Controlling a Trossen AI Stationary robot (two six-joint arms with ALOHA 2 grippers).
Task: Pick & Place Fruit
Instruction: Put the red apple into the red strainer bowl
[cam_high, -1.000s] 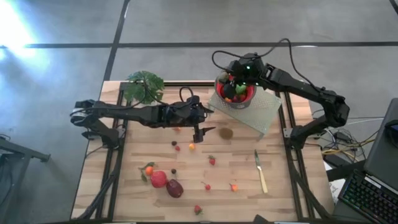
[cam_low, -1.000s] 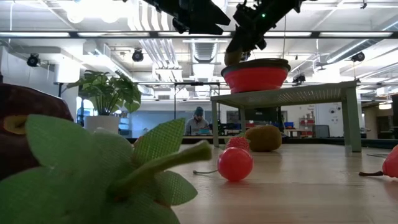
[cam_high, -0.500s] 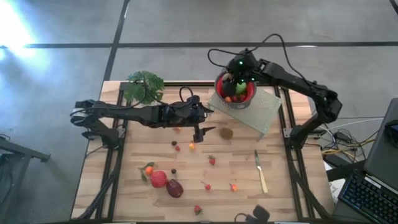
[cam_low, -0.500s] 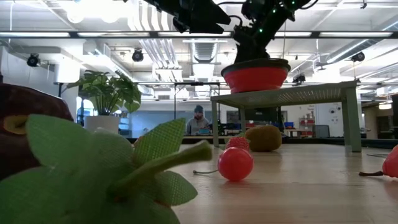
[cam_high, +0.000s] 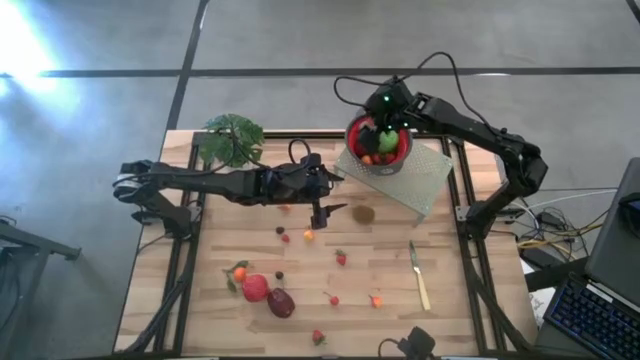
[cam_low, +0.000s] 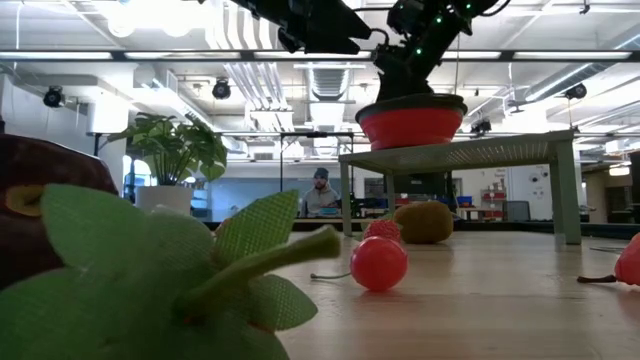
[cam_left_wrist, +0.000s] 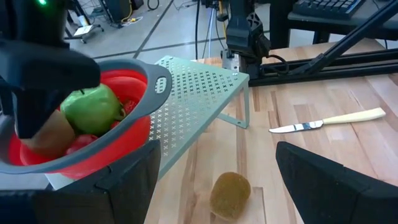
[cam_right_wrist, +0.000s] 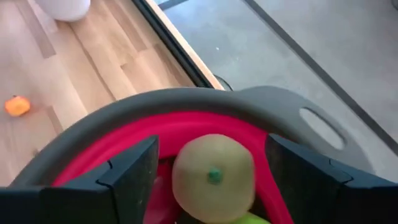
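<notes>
A red bowl (cam_high: 350, 138) with a grey rim (cam_right_wrist: 186, 99) stands on a perforated grey stand (cam_high: 425, 180) at the far right. It holds a green apple (cam_left_wrist: 93, 109), a pale brown kiwi (cam_right_wrist: 213, 177) and other fruit. My right gripper (cam_right_wrist: 212, 142) hangs open over the bowl, one finger on either side of that kiwi with a gap on each side. My left gripper (cam_high: 322, 212) waits open above mid-table, near a second kiwi (cam_high: 364, 213) lying on the wood. A red apple (cam_high: 255, 288), a maroon plum (cam_high: 281, 303) and small strawberries (cam_high: 341, 258) lie nearer the front.
A leafy potted plant (cam_high: 232, 138) stands at the far left corner. A pale-handled knife (cam_high: 419, 278) lies on the right side of the table. Black frame rails (cam_high: 185, 250) run along both sides. A person (cam_low: 320, 190) sits far back in the room.
My right gripper has moved a little toward the table's left and tipped down over the red bowl. The brown kiwi that showed under it above the bowl's rim has gone down into the bowl. The left arm has kept still.
</notes>
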